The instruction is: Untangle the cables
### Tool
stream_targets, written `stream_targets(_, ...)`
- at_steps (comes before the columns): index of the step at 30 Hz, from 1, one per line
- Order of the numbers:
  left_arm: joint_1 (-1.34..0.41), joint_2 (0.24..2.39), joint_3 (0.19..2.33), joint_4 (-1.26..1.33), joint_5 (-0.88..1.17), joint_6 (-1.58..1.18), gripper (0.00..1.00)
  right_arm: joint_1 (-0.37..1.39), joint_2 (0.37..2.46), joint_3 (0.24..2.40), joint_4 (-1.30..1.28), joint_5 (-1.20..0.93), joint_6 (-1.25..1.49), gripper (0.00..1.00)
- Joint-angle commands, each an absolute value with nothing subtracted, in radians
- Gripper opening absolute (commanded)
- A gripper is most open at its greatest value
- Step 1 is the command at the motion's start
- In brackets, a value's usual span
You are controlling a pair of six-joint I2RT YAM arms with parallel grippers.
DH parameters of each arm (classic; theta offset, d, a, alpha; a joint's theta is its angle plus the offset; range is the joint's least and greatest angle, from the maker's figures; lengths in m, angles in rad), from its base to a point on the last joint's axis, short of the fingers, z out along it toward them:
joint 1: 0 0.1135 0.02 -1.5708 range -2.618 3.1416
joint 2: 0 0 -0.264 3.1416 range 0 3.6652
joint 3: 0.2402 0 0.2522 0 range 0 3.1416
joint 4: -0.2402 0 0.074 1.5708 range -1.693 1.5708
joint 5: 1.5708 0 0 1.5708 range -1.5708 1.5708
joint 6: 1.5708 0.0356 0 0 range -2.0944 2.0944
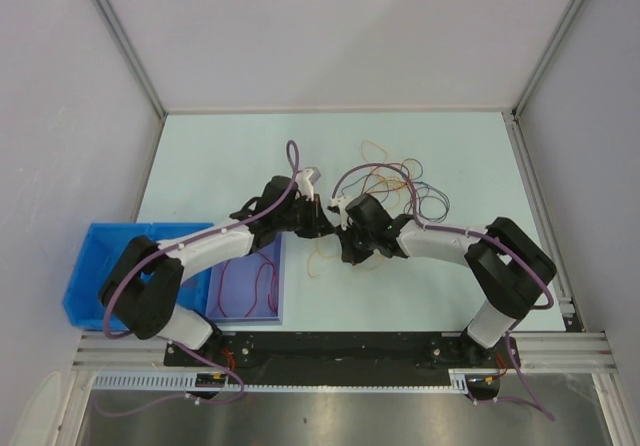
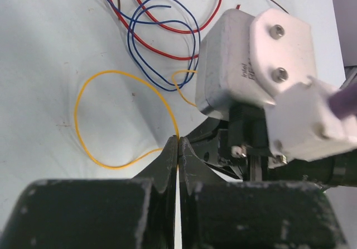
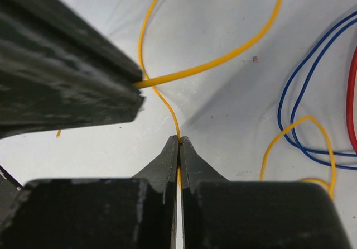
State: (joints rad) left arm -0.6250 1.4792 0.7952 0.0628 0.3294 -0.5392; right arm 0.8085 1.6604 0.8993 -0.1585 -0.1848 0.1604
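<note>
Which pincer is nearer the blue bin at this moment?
Left. The left pincer sits right of the blue bin, shut on the yellow cable; the right pincer grips the same cable just beyond it, farther from the bin.

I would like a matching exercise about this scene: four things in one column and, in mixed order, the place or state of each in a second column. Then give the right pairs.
Things:
1. right gripper
2. blue bin
3. blue cable
4. purple tray

Places or states:
A. holds thin cable loops
B. lies loose in loops, gripped by nothing
C. shut on the yellow cable
D. furthest left in the overhead view

Pairs: 1-C, 2-D, 3-B, 4-A
</note>
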Motion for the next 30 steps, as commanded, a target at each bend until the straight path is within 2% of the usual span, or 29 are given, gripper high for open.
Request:
stream_targets(1, -0.617, 1.384, 0.821, 0.042, 0.345, -0.520, 0.00, 0.821, 1.597, 0.939, -0.178, -0.132, 0.176, 0.00)
stream_targets(5, -0.617, 1.248, 0.818, -0.024, 0.305, -0.512, 0.02, 0.821, 1.461, 0.956, -0.224, -0.121, 0.222, 0.00)
stream_targets(6, -0.617, 1.224, 0.819, -0.037, 0.298, -0.509, 0.12, 0.818, 1.394, 0.962, -0.232, -0.118, 0.233, 0.00)
stream_targets(7, -0.615, 1.201, 0.822, -0.073, 0.288, -0.503, 0.26, 0.816, 1.364, 0.974, -0.250, -0.117, 0.254, 0.00)
stream_targets(8, -0.617, 1.177, 0.827, -0.093, 0.278, -0.500, 0.47, 0.813, 1.333, 1.000, -0.259, -0.117, 0.262, 0.00)
stream_targets(9, -0.617, 1.129, 0.831, -0.116, 0.243, -0.500, 0.81, 0.813, 1.272, 1.020, -0.267, -0.117, 0.270, 0.00)
stream_targets(11, -0.617, 1.073, 0.839, -0.181, 0.200, -0.496, 0.97, 0.810, 1.221, 1.057, -0.291, -0.121, 0.288, 0.00)
stream_targets(12, -0.617, 1.015, 0.842, -0.205, 0.163, -0.494, 1.00, 0.810, 1.203, 1.101, -0.298, -0.126, 0.291, 0.00)
stream_targets(19, -0.617, 0.783, 0.917, -0.451, 0.003, -0.454, 1.00, 0.815, 1.118, 1.268, -0.311, -0.208, 0.321, 0.00)
stream_targets(30, -0.617, 0.307, 0.862, -0.758, -0.271, -0.463, 1.00, 0.850, 1.183, 1.410, -0.269, -0.258, 0.379, 0.00)
